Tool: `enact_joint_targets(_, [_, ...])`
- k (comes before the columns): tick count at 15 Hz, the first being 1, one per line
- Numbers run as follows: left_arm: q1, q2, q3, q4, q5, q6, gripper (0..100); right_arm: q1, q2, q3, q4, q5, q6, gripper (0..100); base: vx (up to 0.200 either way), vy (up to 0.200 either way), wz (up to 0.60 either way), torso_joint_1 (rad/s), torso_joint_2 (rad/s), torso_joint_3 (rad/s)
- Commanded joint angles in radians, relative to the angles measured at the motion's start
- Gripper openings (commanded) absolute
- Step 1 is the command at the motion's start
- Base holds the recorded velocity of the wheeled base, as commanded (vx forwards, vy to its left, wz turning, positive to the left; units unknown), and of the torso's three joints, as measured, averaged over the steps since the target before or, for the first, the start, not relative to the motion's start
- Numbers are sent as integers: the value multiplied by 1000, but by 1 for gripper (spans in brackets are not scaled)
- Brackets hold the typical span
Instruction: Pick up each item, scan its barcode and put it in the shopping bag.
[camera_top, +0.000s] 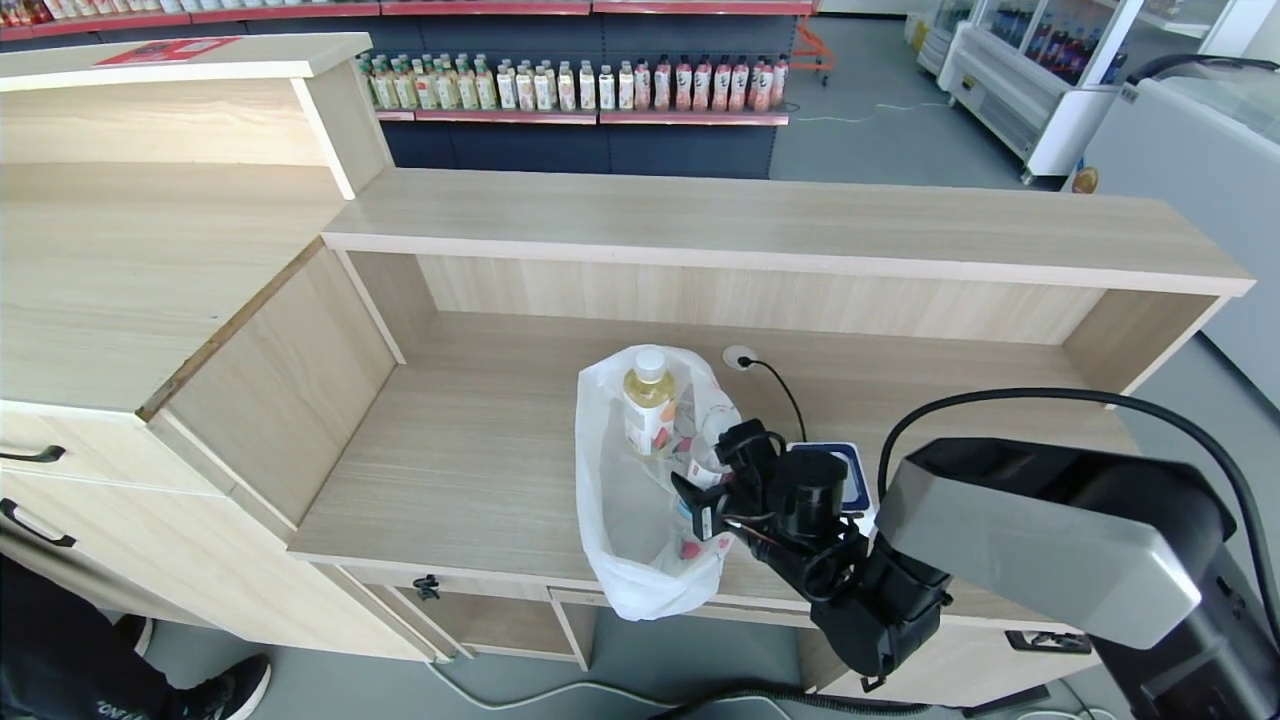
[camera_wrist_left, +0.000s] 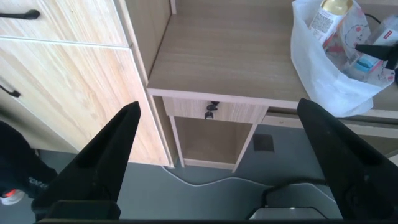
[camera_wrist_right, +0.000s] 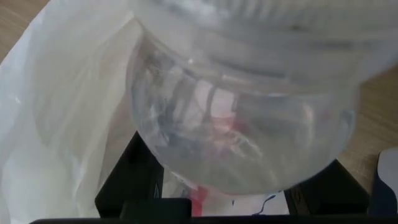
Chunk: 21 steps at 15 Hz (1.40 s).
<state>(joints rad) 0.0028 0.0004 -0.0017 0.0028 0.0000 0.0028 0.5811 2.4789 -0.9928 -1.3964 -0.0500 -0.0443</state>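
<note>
A white plastic shopping bag (camera_top: 615, 540) stands open near the front edge of the wooden counter (camera_top: 480, 440). Inside it a yellow drink bottle (camera_top: 649, 400) with a white cap stands upright. My right gripper (camera_top: 705, 495) hangs over the bag's right side, opening around a clear plastic bottle (camera_wrist_right: 249, 106) with a red and white label; the bottle's body (camera_top: 712, 440) sits within the bag's mouth. My left gripper (camera_wrist_left: 214, 168) is open and holds nothing, high and to the left in front of the counter. From there the bag (camera_wrist_left: 323, 81) lies far off.
A blue-rimmed scanner (camera_top: 855, 478) lies on the counter just right of the bag, with a black cable running to a round socket (camera_top: 740, 357). A raised shelf (camera_top: 780, 230) overhangs the back. Drawers (camera_wrist_left: 56, 62) flank the left side. A person's shoe (camera_top: 235, 690) is on the floor.
</note>
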Motion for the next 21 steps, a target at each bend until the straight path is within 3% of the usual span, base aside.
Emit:
enact_joint_targets(1, [0,0,0,0,0,0,100,2,3,2,0,1,0,0,0,0,0,0,0,0])
enact_joint_targets(2, [0,0,0,0,0,0,100,2,2,0,-1,2,1,100,0,0,0,0,0,0])
enact_joint_targets(9, [0,0,0,0,0,2,100,2,-86,39,-47,29,115,100,0,0,0,0,0,0])
enact_joint_targets(18, [0,0,0,0,0,-1,100,-7,-416,302,-47,19,170,100,0,0,0,0,0,0])
enact_joint_targets(21, [0,0,0,0,0,-3,100,-56,-503,399,-47,12,164,100,0,0,0,0,0,0])
